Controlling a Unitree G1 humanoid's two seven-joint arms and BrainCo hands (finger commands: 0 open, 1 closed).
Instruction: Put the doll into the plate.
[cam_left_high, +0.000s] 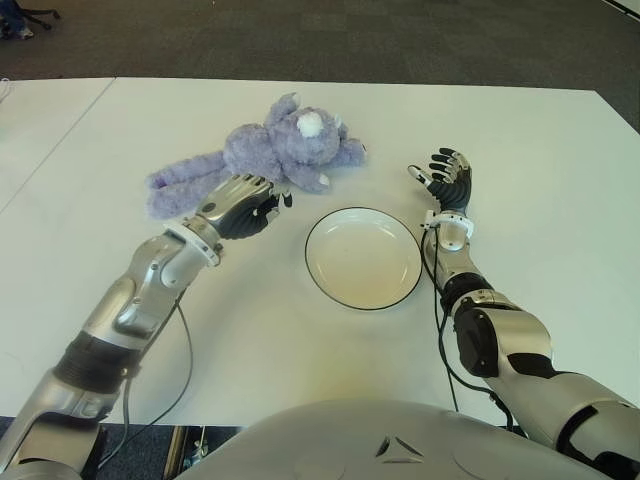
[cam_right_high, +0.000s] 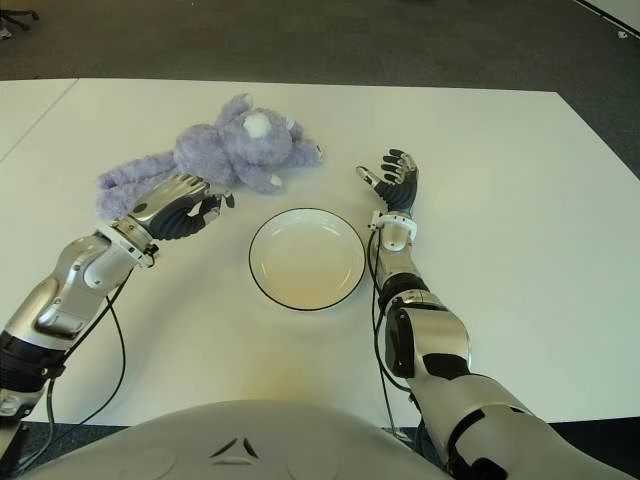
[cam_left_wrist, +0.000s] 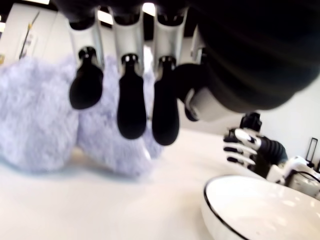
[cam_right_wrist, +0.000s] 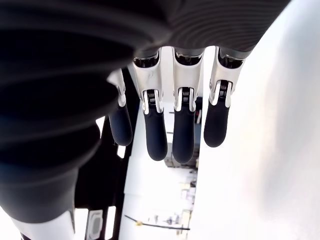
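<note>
Purple doll (cam_left_high: 262, 152) lying on white table (cam_left_high: 520, 150), left hand (cam_left_high: 243, 206) just beside it, empty plate (cam_left_high: 363, 258) between both hands, right hand (cam_left_high: 447, 180) open

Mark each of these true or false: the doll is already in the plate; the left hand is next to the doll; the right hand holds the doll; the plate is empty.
1. The doll is in the plate. False: it lies on the table behind the plate.
2. The left hand is next to the doll. True: its open fingers are just in front of it.
3. The right hand holds the doll. False: it is open, right of the plate, holding nothing.
4. The plate is empty. True.
</note>
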